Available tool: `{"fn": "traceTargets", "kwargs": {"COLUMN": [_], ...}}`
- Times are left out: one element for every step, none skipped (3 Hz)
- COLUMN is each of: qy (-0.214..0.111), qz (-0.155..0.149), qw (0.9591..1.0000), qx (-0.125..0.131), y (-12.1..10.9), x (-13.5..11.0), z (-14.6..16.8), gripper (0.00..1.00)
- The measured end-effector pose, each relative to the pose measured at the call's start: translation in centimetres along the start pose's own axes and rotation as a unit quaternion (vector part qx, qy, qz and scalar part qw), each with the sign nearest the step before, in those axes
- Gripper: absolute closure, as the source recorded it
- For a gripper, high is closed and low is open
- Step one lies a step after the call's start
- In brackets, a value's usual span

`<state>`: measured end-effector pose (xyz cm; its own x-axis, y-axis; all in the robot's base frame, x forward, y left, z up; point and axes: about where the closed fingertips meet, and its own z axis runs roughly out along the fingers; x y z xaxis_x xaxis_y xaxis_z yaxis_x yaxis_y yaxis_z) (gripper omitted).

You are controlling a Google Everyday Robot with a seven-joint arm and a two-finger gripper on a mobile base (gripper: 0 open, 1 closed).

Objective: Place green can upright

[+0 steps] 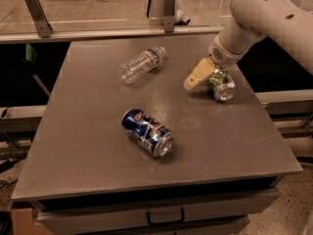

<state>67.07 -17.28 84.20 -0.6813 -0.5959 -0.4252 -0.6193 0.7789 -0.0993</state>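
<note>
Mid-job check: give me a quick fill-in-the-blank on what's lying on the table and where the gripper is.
1. The green can lies on its ____ near the right edge of the table.
2. The gripper is down close beside the ____ can.
3. The blue can lies nearer the table's ____ edge than the green can does.
4. The plastic bottle lies toward the table's ____ edge.

Missing words: side; green; front; back.

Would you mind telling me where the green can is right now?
In the camera view, the green can lies on its side near the table's right edge, with the tool just left of it and the plastic bottle farther left.
</note>
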Motion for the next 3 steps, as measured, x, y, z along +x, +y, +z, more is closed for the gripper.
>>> {"fn": "traceTargets", "kwargs": {"qy": [0.028,0.039,0.038], "qz": [0.049,0.075,0.085], "qw": [0.9981,0.9956,0.9944], "qx": [0.023,0.04,0.05], "y": [-1.56,-2.33,-2.55], "x": [0.81,1.08,0.75], "z": [1.66,1.82,1.45], "gripper": [0.0,0.17,0.41]}}
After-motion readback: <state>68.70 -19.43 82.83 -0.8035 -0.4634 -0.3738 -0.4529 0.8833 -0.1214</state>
